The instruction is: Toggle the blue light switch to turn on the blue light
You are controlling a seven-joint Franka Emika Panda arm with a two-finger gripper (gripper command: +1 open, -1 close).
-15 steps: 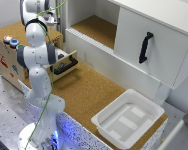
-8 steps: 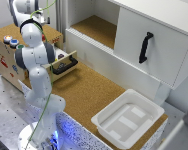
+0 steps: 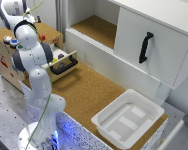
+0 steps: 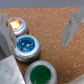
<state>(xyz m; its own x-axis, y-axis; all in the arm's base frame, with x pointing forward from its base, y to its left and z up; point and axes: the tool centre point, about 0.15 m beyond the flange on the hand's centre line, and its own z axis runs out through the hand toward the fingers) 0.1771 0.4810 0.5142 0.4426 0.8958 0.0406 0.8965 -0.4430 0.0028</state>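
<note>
**Buttons under an open gripper**

Cork board covers the top of the wooden box (image 3: 9, 60) at the exterior view's left, and three round switches sit on it in a row. In the wrist view the blue light switch (image 4: 27, 46) lies in the middle, a glossy blue dome in a silver metal ring, with an orange button (image 4: 16, 24) on one side and a green button (image 4: 42, 73) on the other. The gripper (image 4: 39, 29) hangs above them with its jaws spread wide and nothing between them; the blurred grey fingers (image 4: 71, 27) are clear of the blue switch. Whether any lamp is lit cannot be told.

Below the box top, an open drawer (image 3: 64, 62) with a black handle (image 3: 65, 67) juts out; small coloured things lie in it, too blurred to name. The white robot arm (image 3: 34, 70) rises in front of it from a perforated metal table (image 3: 6, 107).

Further right, the cork-topped bench (image 3: 89, 90) carries a white cabinet (image 3: 144, 45): one bay open with a cork floor, one closed by a door with a black vertical handle (image 3: 144, 47). At the right, a white rectangular plastic tray (image 3: 105, 121) holds nothing.
</note>
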